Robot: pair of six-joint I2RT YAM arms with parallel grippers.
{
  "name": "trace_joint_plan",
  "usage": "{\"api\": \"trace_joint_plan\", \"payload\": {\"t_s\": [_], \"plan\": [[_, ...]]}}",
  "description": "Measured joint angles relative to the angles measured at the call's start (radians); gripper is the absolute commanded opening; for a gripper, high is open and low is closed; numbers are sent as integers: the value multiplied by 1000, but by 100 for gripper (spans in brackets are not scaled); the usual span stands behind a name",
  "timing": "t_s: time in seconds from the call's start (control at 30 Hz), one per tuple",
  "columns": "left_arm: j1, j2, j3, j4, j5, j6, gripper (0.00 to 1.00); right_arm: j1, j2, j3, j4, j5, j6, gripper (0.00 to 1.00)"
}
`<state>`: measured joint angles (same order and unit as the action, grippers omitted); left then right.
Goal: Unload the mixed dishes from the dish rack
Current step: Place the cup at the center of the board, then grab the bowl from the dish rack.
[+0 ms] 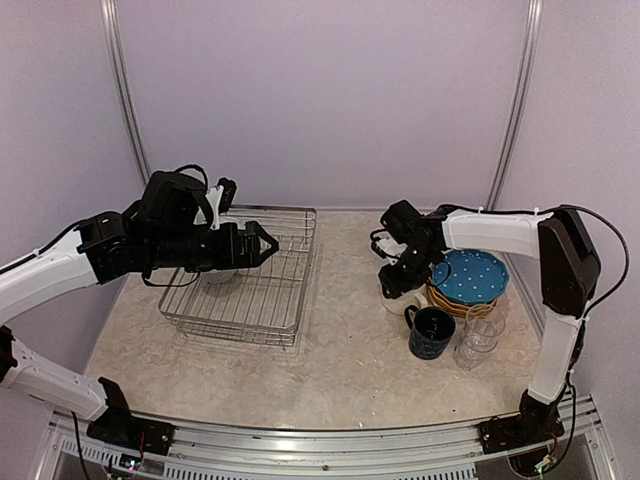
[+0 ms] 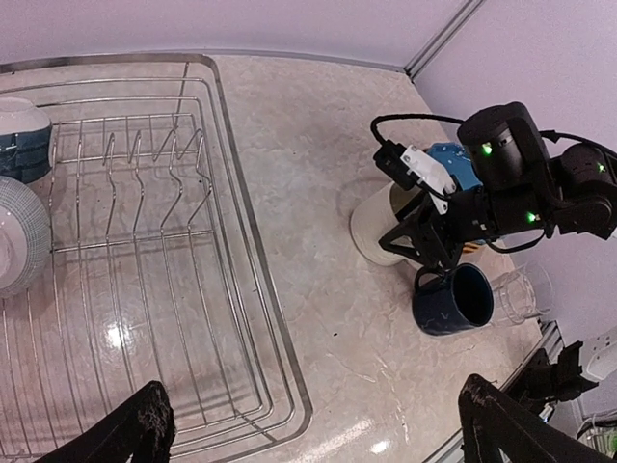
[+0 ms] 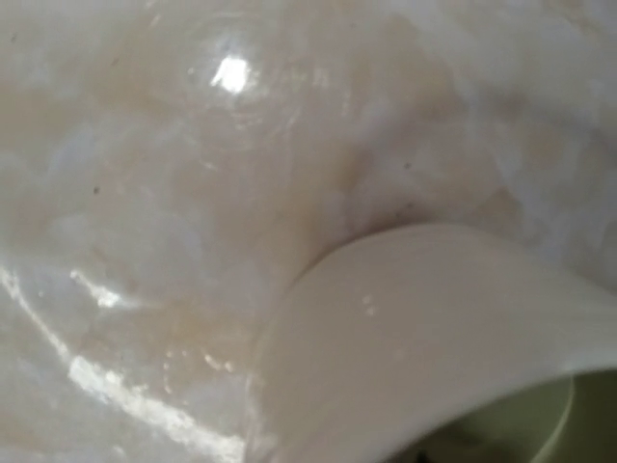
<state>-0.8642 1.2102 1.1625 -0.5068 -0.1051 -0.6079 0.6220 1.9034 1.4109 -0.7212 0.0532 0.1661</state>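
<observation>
The dish rack (image 1: 262, 300) lies left of centre. In it, under my left arm, sit a dark blue bowl (image 2: 23, 141) and a pale striped bowl (image 2: 17, 241). My left gripper (image 1: 266, 243) hovers open over the rack with nothing between its fingers (image 2: 137, 430). On the table to the right stand the cream mug (image 2: 369, 228), a navy mug (image 1: 431, 333), clear glasses (image 1: 479, 338) and a blue white-dotted plate (image 1: 471, 277) on top of yellow-orange plates. My right gripper (image 1: 398, 283) is right at the cream mug's rim. That mug (image 3: 434, 328) fills the lower right of the right wrist view and the fingers do not show there.
The rack's upright prongs (image 2: 154, 169) stand bare in its middle. A metal rail (image 1: 330, 440) runs along the table's near edge. Purple walls close in the back and both sides.
</observation>
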Motion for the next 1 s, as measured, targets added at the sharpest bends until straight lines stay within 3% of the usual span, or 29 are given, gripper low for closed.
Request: {"api": "trace_joint_plan", "payload": {"t_s": [0.2, 0.53, 0.8, 1.0], "plan": [[83, 38, 0, -27, 33, -44, 99, 0, -78, -5, -2, -16, 0, 80], [265, 128, 39, -138, 53, -66, 98, 0, -374, -130, 108, -61, 14, 91], [357, 384, 229, -294, -30, -18, 83, -1, -465, -231, 147, -68, 31, 95], [430, 556, 410, -407, -65, 34, 63, -3, -497, -254, 151, -68, 33, 95]]}}
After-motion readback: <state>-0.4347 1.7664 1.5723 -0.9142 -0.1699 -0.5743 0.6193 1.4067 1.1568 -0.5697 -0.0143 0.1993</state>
